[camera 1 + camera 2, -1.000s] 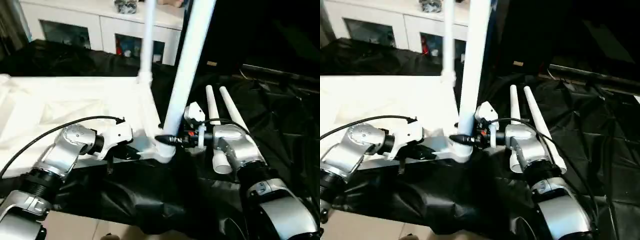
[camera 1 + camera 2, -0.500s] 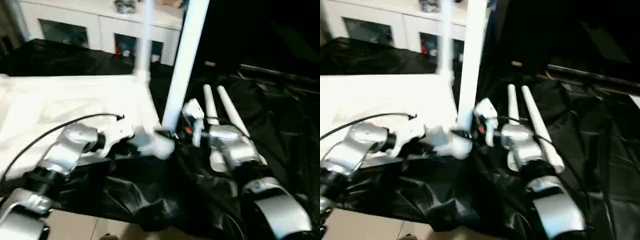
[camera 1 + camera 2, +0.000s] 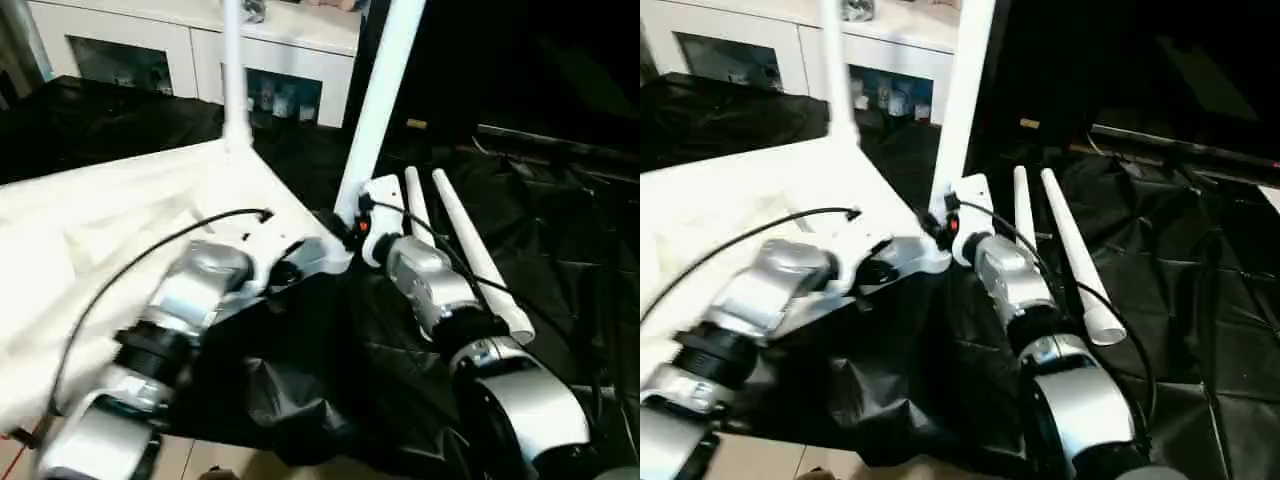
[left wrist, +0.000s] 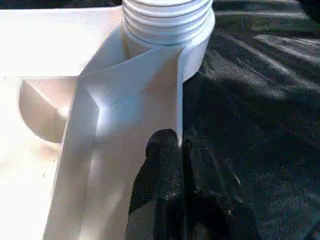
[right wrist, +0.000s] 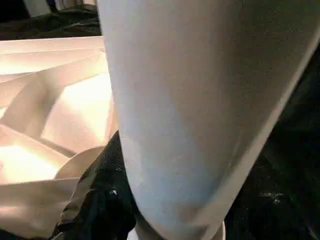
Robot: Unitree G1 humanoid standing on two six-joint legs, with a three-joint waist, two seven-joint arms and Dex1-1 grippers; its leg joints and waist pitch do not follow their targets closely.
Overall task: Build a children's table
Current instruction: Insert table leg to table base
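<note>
The children's table lies upside down on black cloth, its white top (image 3: 120, 210) to my left. One leg (image 3: 233, 70) stands upright in the far corner. A second leg (image 3: 378, 110) stands in the near corner's threaded socket (image 4: 167, 20). My right gripper (image 3: 350, 230) is shut around the base of that leg (image 5: 200, 100), one black finger (image 5: 97, 200) against it. My left gripper (image 3: 292, 268) is shut on the top's thin rim wall just beside that socket, its fingers (image 4: 162, 160) pinching the edge. Two loose legs (image 3: 470, 250) lie side by side to the right.
Black cloth (image 3: 560, 230) covers the work surface and hangs over its near edge, with bare floor (image 3: 190, 460) below. A white cabinet with glass doors (image 3: 200, 50) stands behind the table top.
The table top has swung round, its far corner with the upright leg moving left. Both arms reach further forward with it. Both grips are as before.
</note>
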